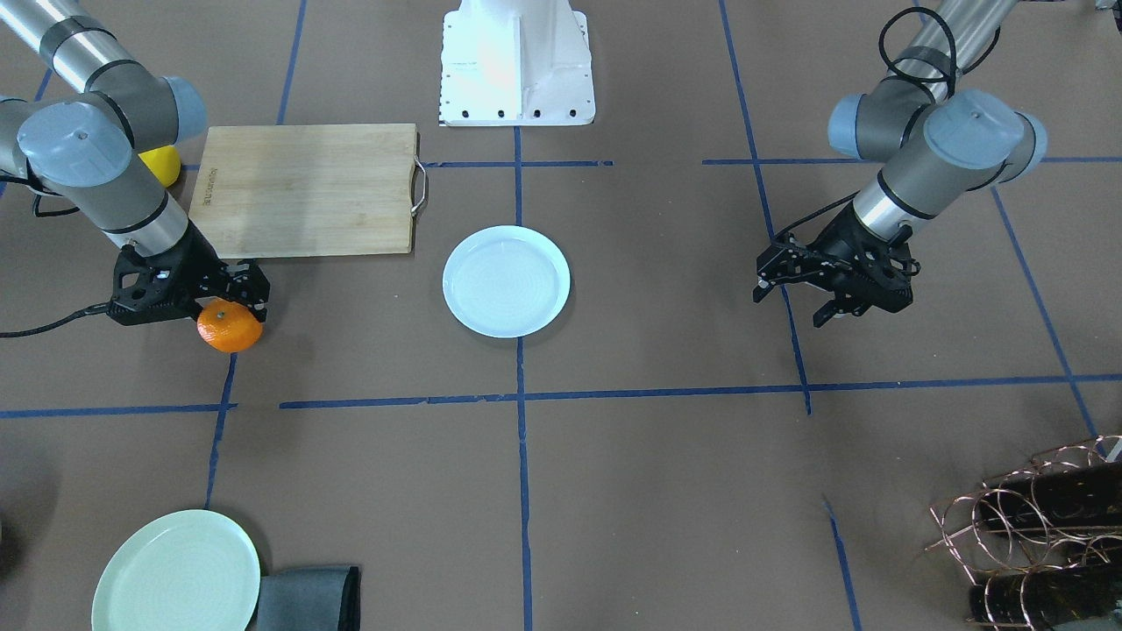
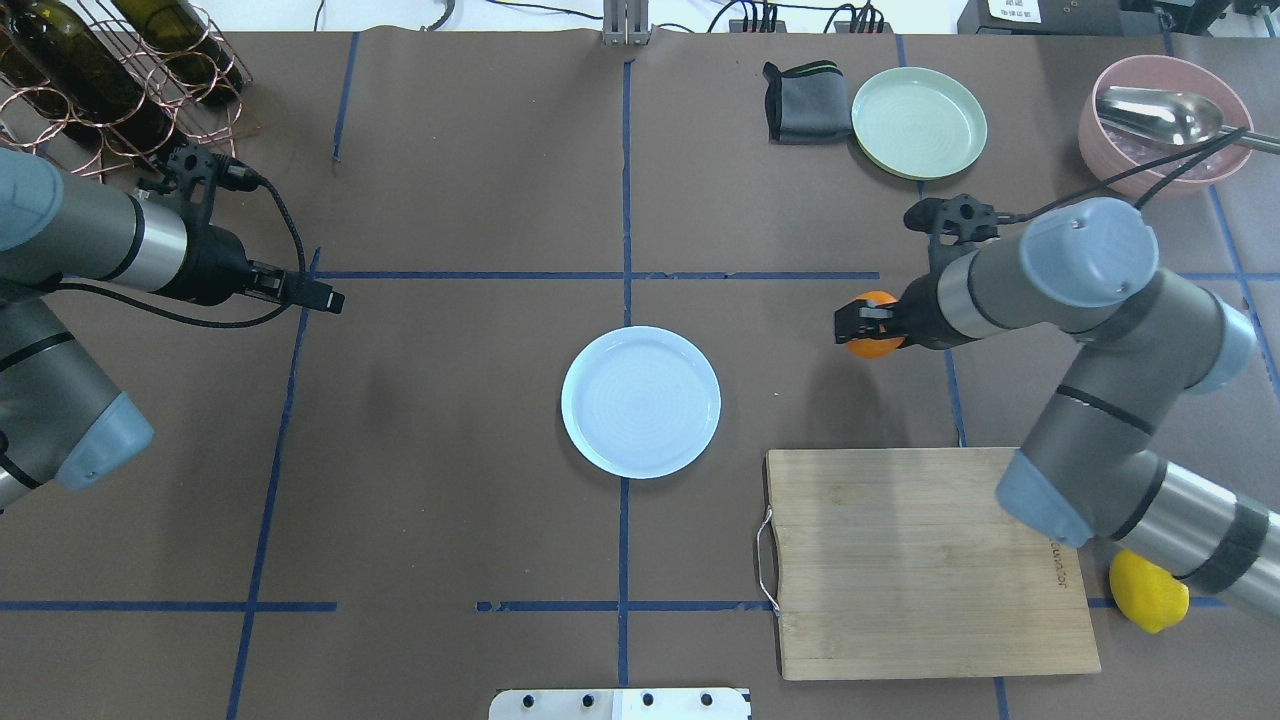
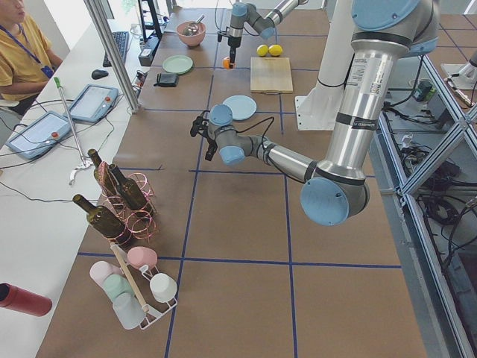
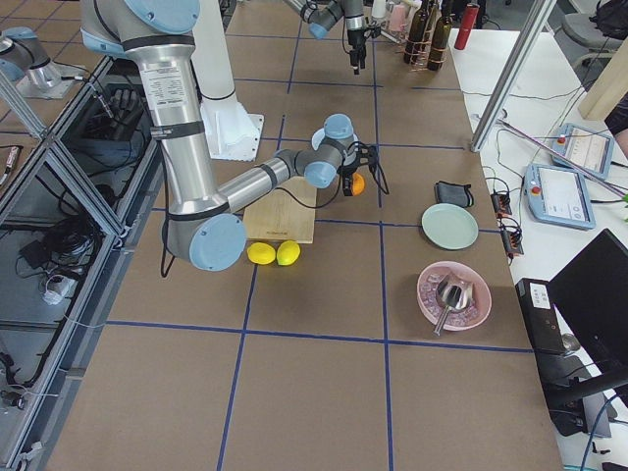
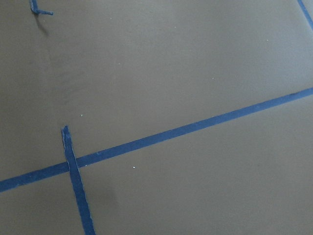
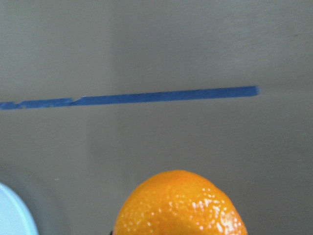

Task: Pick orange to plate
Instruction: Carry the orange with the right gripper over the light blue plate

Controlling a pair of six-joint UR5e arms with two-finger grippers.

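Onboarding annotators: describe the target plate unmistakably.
Start at the brown table's centre. The round pale blue-white shallow plate lies there, empty, on the middle blue tape line. The only other plate is pale green, near the table's edge.

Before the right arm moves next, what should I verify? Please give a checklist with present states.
1. Grip: right tool closed around the small round orange fruit: ok.
2. Target: round pale blue plate empty: ok.
3. Fruit over plate: not ok, off to one side.
4. Path: nothing lies between fruit and plate: ok.
5. Clearance: left tool open, away from the plate: ok.
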